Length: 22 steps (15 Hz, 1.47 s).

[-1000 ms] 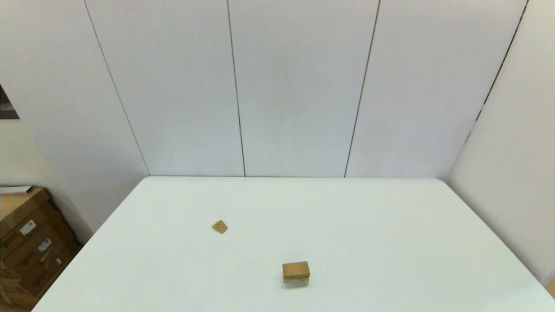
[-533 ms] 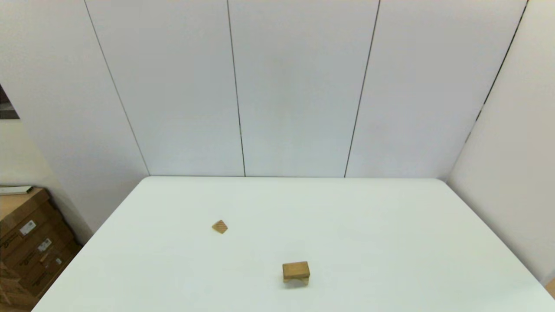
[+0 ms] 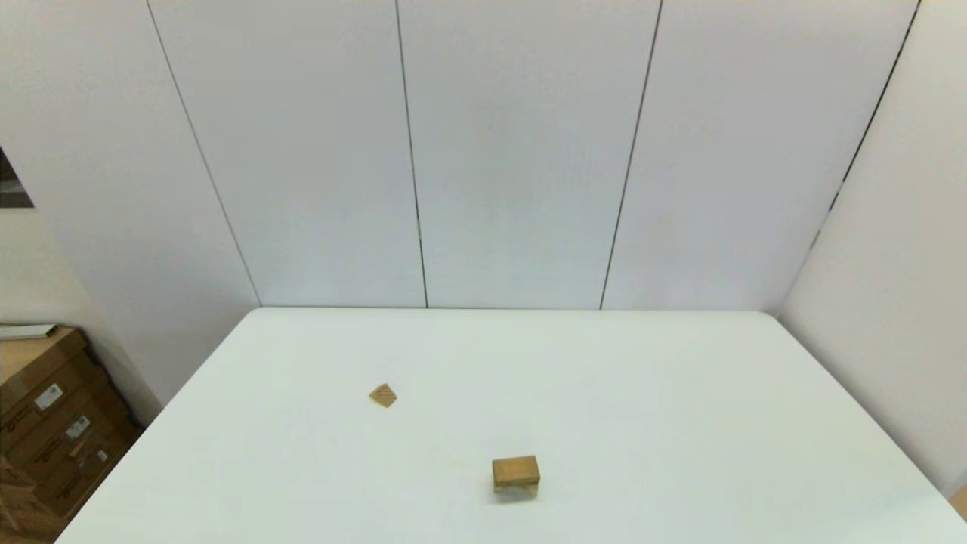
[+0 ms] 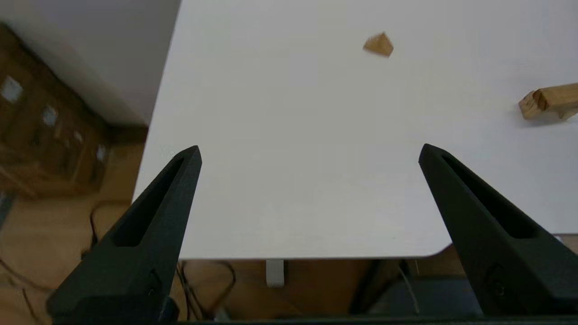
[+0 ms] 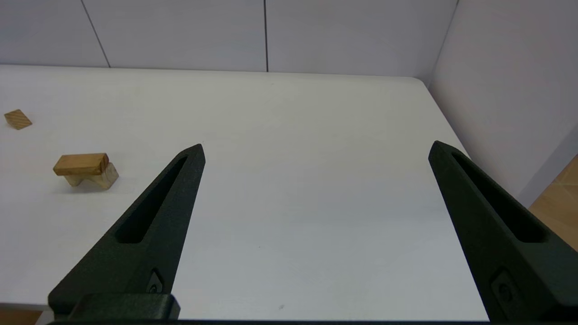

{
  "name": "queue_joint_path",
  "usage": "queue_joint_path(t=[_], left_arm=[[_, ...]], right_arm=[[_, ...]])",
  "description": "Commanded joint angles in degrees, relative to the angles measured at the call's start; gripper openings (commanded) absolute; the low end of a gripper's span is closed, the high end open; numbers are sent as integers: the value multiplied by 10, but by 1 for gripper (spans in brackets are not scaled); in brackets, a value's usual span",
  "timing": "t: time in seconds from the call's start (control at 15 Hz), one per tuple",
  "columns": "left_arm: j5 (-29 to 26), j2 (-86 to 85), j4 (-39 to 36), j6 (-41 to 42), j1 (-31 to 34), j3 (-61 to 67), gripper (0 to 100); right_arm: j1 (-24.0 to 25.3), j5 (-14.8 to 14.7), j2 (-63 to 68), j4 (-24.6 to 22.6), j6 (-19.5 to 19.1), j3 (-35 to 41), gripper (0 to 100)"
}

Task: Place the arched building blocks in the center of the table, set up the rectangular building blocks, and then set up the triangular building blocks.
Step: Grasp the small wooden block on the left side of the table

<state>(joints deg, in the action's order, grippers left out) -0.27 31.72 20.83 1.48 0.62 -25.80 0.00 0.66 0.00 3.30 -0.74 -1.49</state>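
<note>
Both claws are hanging wide open, left claw (image 4: 309, 151) and right claw (image 5: 316, 149), gripping nothing. The rectangular slab (image 3: 515, 471) is lying flat across the arched block (image 3: 517, 490) mid-surface (image 3: 680, 423), the wedge (image 3: 383, 395) sitting well apart.

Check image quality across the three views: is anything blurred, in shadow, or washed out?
Head view: even, soft light; only a faint shadow beneath the rectangular block stacked on the arched block.
Left wrist view: the boxes off the table's edge look smeared, and the triangular block is slightly soft.
Right wrist view: no glare; a soft shadow lies beside the stack.
</note>
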Motion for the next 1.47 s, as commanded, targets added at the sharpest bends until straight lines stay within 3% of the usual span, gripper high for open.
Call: queue_joint_path(t=[0.07, 0.4, 0.73, 1.07, 1.47], left_arm=[[17, 418, 4, -156, 2, -202, 100], [107, 666, 3, -409, -56, -292, 100], [115, 783, 5, -551, -145, -355, 100], [113, 868, 10, -598, -171, -412, 100], [109, 933, 25, -598, -171, -469, 100]], right_arm=[[0, 0, 0, 0, 0, 0, 100], [0, 0, 0, 0, 0, 0, 100], [0, 0, 0, 0, 0, 0, 100], [0, 0, 0, 0, 0, 0, 100], [0, 0, 0, 0, 0, 0, 100]])
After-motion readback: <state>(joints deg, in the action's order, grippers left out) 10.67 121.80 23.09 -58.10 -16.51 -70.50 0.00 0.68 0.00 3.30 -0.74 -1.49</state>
